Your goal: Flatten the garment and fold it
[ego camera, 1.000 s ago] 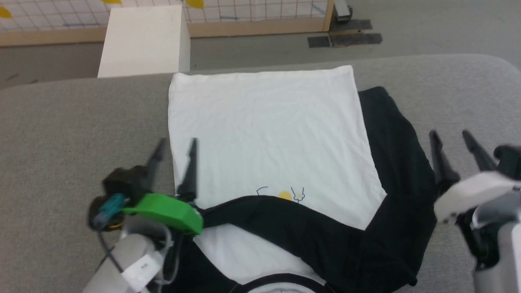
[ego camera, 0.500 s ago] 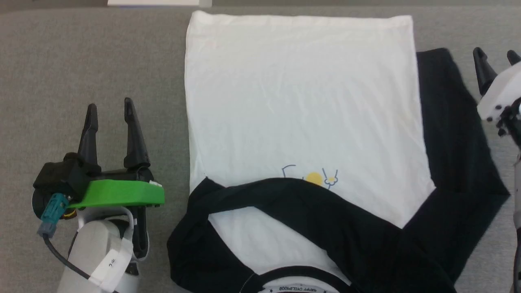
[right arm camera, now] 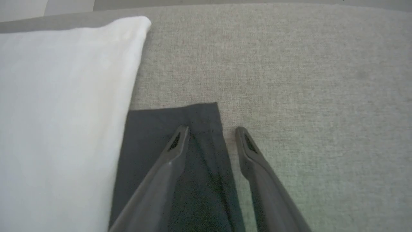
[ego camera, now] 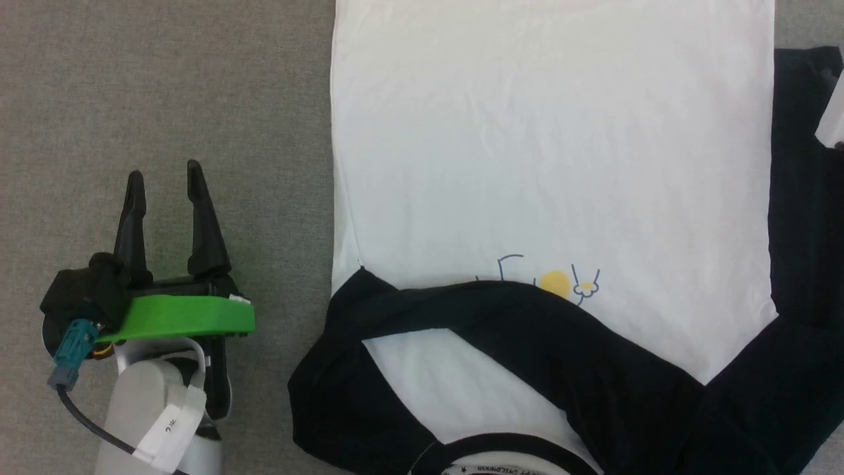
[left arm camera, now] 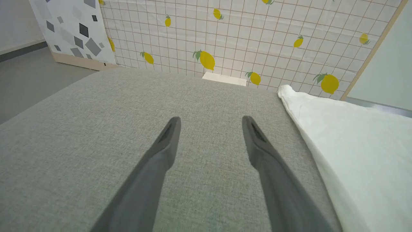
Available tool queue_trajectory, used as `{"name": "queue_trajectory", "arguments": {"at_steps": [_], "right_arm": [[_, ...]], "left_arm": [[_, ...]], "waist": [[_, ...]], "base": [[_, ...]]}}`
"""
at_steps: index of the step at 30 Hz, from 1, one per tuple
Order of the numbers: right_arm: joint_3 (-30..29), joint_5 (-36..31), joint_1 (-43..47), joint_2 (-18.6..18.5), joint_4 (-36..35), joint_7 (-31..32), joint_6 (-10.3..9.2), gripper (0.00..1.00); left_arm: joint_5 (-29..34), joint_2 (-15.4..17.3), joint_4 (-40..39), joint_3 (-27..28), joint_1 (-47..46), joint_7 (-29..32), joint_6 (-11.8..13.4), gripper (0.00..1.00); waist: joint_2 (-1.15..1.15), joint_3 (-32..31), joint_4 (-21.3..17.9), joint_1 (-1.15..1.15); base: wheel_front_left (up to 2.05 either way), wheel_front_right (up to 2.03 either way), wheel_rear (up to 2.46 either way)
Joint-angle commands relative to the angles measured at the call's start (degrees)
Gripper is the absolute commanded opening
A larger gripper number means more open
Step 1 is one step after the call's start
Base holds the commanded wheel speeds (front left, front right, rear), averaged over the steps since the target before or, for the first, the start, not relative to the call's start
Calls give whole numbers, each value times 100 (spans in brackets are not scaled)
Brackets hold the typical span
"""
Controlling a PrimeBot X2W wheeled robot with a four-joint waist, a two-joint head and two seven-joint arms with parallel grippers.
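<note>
Right wrist view: our spread right gripper [right arm camera: 212, 128] hovers over the unfolded sleeve [right arm camera: 145, 138] of the garment [right arm camera: 64, 96] (left gripper [ego camera: 164, 169] spread too), likely to pull it out straight next.

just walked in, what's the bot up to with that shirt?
It is still flattening the shirt, before folding. The T-shirt lies spread on the grey surface, collar toward the robot. One black sleeve lies across the chest and covers part of the print. The other sleeve lies out flat on the robot's right. The left tool is open over bare surface beside the shirt. The right tool is open over that sleeve's end, gripping nothing.
</note>
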Motion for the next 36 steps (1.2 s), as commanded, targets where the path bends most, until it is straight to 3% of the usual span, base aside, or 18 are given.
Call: {"name": "queue_trajectory", "arguments": {"at_steps": [1,6,14,25,30,36], "right_arm": [[35,-64,362,66,159,221,-9,0],[-250,-97,826,-99,-257,-168,-9,0],[-1254,-343,2163,-372,-1103,-798,-9,0],[-2534,-693,3801,-102,-3111,-580,-9,0],[-2585,-485,4326,201,-4012,-226,-9,0],[-1887,48,4980,604,-5703,544,-9,0]], "left_arm": [[99,-49,41,61,42,-26,-70,100],[189,-93,176,206,222,-26,-187,100],[307,-120,389,370,724,-26,-302,100],[364,-132,493,431,1224,-26,-400,100],[366,-134,564,405,1302,-26,-431,100],[372,-135,616,392,1358,-26,-462,100]], "waist": [[0,-157,-67,0],[0,-604,-244,0],[0,-1547,-581,0],[0,-2211,-891,0],[0,-2365,-903,0],[0,-2456,-918,0]], "base": [[0,0,0],[0,0,0],[0,0,0],[0,0,0],[0,0,0],[0,0,0]]}}
